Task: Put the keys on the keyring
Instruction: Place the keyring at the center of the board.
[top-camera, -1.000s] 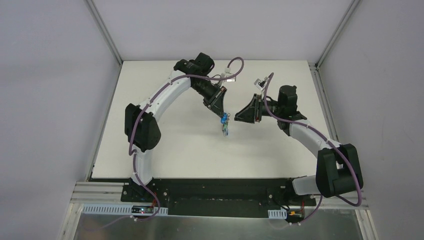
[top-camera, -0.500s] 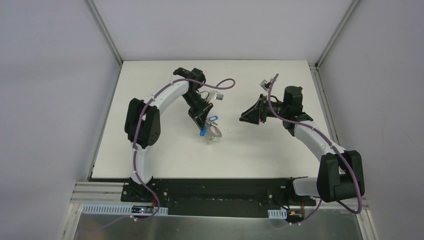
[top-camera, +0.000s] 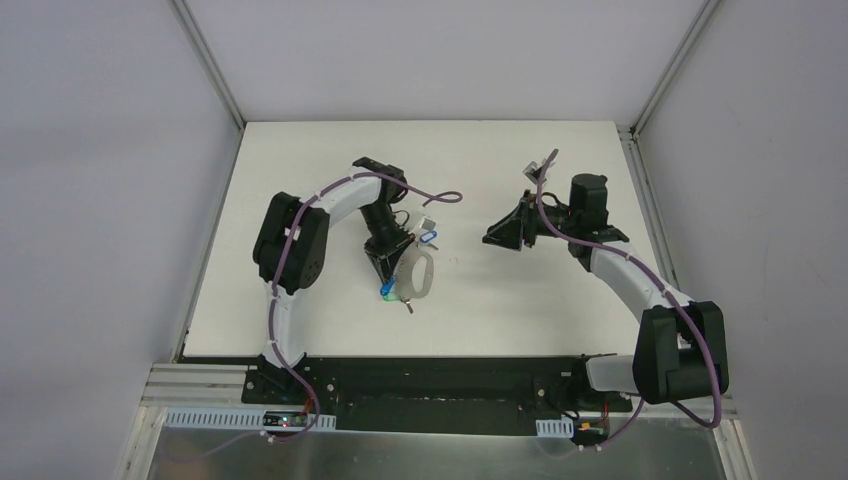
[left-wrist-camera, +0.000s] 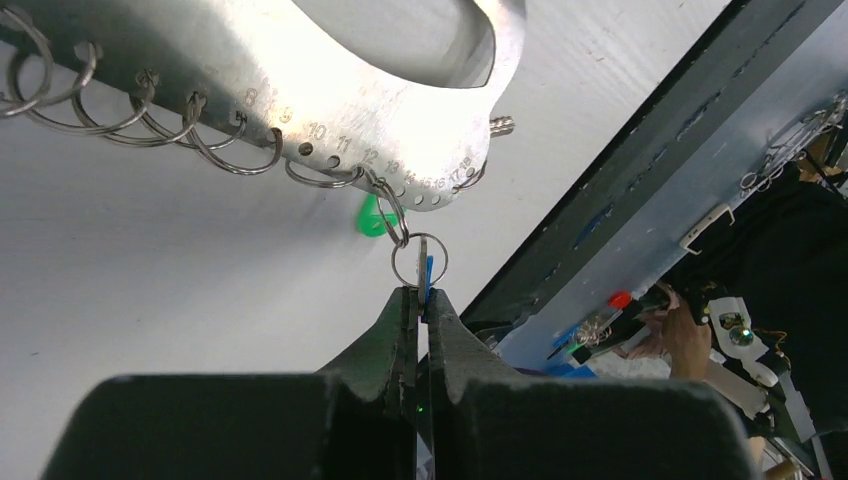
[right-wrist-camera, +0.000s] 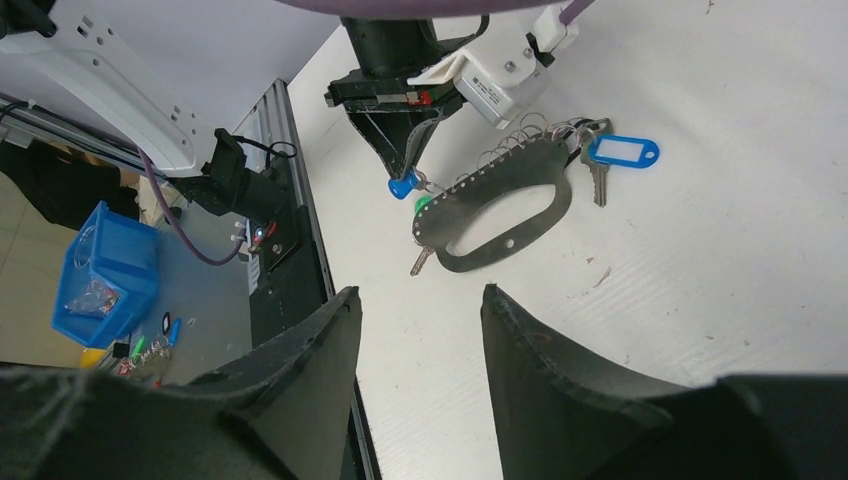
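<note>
The keyring (top-camera: 420, 274) is a pale grey oval plate with small metal rings along one edge; it lies left of the table's centre. My left gripper (left-wrist-camera: 420, 292) is shut on the blue-headed key (left-wrist-camera: 428, 272), seen edge-on in a small ring (left-wrist-camera: 420, 260) linked to the plate's (left-wrist-camera: 340, 90) end. The green key head (left-wrist-camera: 372, 217) shows just behind that edge. In the right wrist view the blue head (right-wrist-camera: 403, 187) and green head (right-wrist-camera: 423, 205) sit at the keyring's (right-wrist-camera: 505, 200) near end. My right gripper (right-wrist-camera: 418, 291) hangs open and empty, apart to the right (top-camera: 492, 238).
A blue tag (right-wrist-camera: 622, 152) and a plain silver key (right-wrist-camera: 597, 182) hang at the keyring's far end. The black base rail (top-camera: 440, 375) runs along the table's near edge. A blue bin (right-wrist-camera: 95, 265) of small parts stands off the table.
My left arm has swung back toward the near left, carrying the blue key and keyring down with it. My right gripper has stayed open at the right.
</note>
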